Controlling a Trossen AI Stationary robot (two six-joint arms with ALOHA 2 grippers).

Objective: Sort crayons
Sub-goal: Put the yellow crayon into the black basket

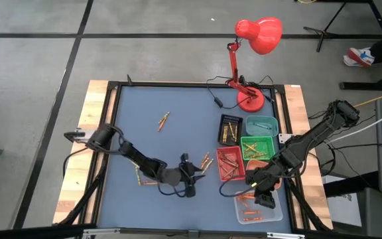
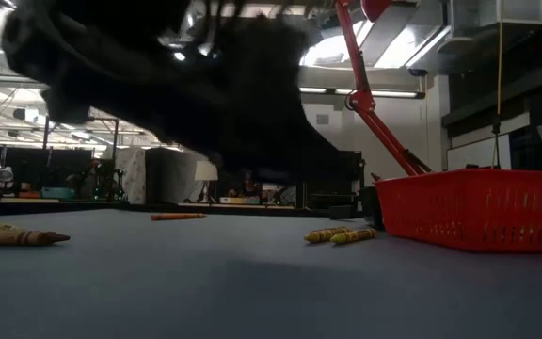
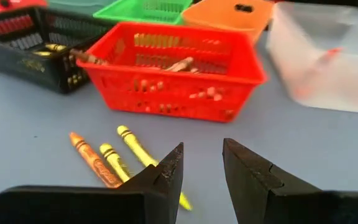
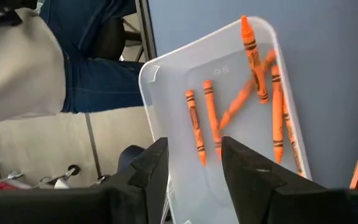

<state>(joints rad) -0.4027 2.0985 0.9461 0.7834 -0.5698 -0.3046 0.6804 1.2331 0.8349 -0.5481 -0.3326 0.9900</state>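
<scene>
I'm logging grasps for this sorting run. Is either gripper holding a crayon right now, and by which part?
Nothing is held. The left gripper is open above the yellow crayons; the right gripper is open over the clear bin.

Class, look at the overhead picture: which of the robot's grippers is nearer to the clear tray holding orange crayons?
Right. The right gripper hangs open directly over the clear tray, above its orange crayons. The left gripper is open farther off over the blue mat, beyond the red basket.

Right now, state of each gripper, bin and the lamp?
Left gripper: open, empty, near loose yellow crayons.
Right gripper: open, empty, over clear bin.
Clear bin: holds orange crayons.
Red bin: upright, crayons inside.
Black bin: crayons inside.
Lamp: upright.
</scene>
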